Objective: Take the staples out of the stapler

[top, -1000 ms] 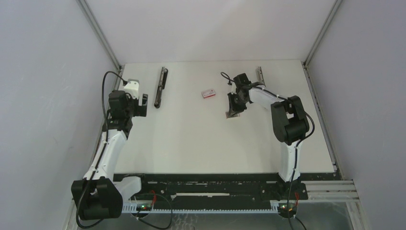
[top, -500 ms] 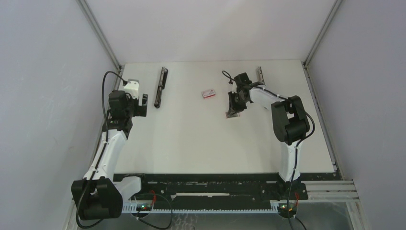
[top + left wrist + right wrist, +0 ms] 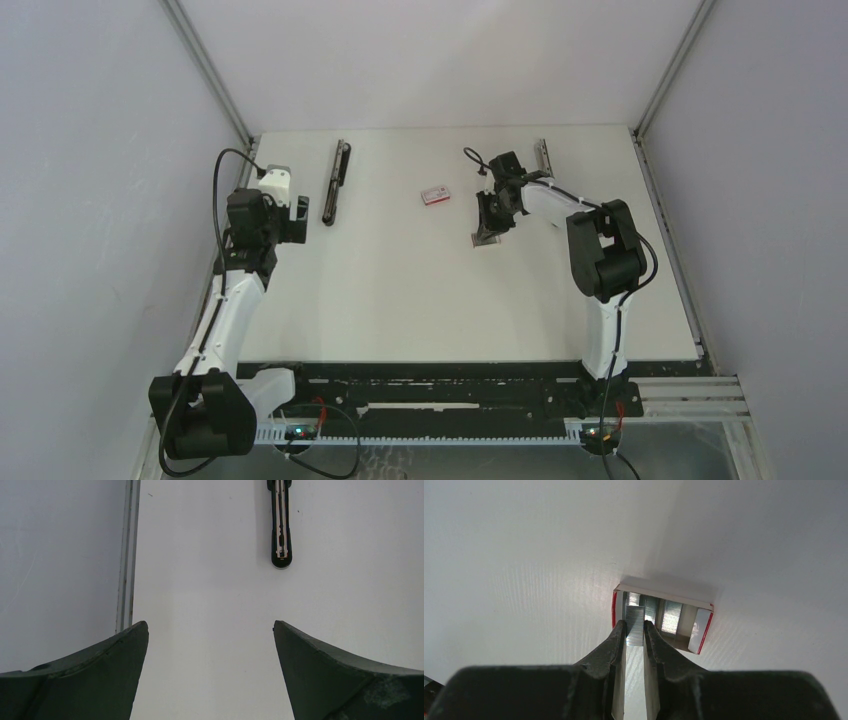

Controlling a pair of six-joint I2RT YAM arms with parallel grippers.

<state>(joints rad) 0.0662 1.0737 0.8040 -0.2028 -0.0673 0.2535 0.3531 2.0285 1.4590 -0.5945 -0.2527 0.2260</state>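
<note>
Where the right gripper (image 3: pixel 634 632) narrows to its tips, a staple strip (image 3: pixel 635 620) is pinched between the two fingers, only its far end standing out past them. Just beyond those tips lies an open red-and-white box tray (image 3: pixel 664 594) on the white table (image 3: pixel 524 555). The held strip hangs at the tray's left end, and whether it touches the tray floor cannot be told. More staple strips (image 3: pixel 671 616) lie side by side in the tray, to the right of the pinched one.

From above, a small closed red-and-white box (image 3: pixel 434 195) sits to the left of this gripper, apart from it. A slim grey metal bar (image 3: pixel 542 155) lies farther off, beyond it and to its right.

Spread wide, the left gripper (image 3: pixel 210 625) has nothing between its fingers. A black stapler (image 3: pixel 280 525), opened out flat with its metal channel showing, lies ahead of it and toward its right finger, well clear of both.
</note>
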